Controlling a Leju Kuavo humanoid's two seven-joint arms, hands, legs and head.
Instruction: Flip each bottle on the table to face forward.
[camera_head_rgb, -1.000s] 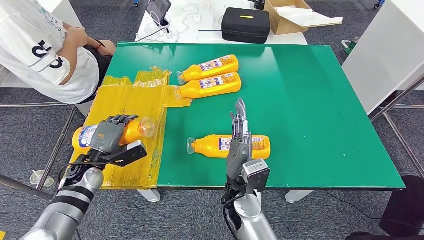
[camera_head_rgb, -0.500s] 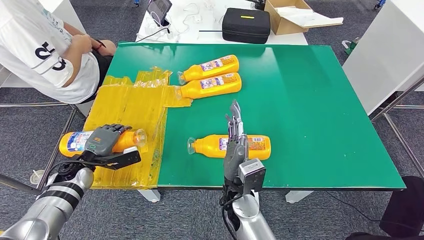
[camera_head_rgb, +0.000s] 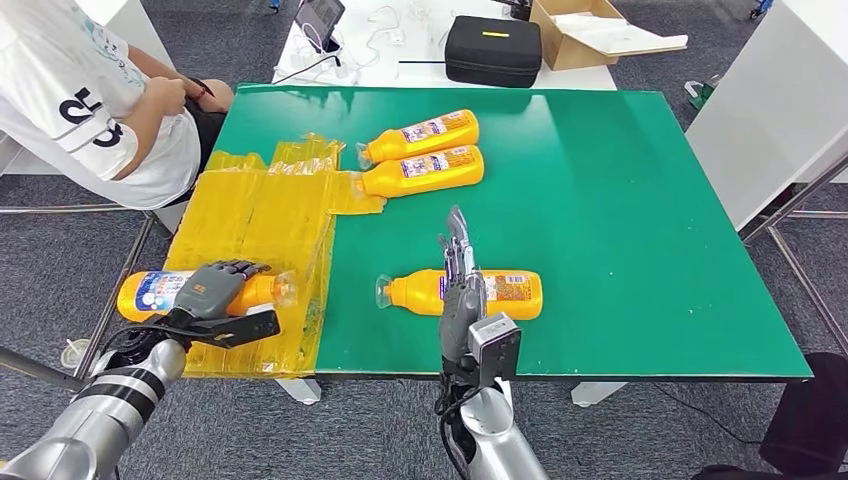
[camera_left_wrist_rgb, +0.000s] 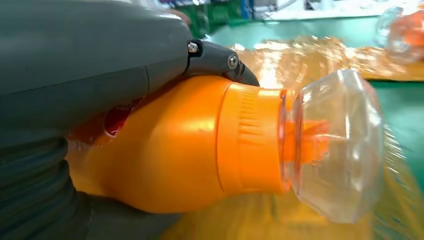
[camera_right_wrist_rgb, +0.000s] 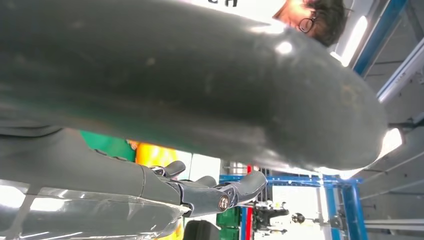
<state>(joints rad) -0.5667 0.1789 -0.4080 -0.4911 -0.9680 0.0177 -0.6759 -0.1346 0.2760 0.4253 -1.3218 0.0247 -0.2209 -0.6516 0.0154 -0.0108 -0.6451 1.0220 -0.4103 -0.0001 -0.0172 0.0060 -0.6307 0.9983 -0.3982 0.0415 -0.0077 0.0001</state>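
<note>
Left arm (camera_head_rgb: 105, 420): silver metal segments with black banding and a dark joint ring near the wrist, looped black cable alongside. Left hand (camera_head_rgb: 212, 290): grey back plate bearing a small orange mark, dark segmented fingers (camera_head_rgb: 240, 267), thick grey thumb, ribbed grey cover, silver screws at the finger hinges. Right arm (camera_head_rgb: 495, 440): silver, black cables, boxy grey wrist camera housing. Right hand (camera_head_rgb: 459, 285): grey palm shell, slim dark fingers with pale metallic tips.

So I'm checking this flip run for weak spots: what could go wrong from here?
The left robot hand grips a bottle that juts past the yellow sheet's edge, over the floor; a slip could drop it. The right robot hand is raised in front of the near bottle, fingers straight, and might nudge it and roll it instead of grasping.
</note>
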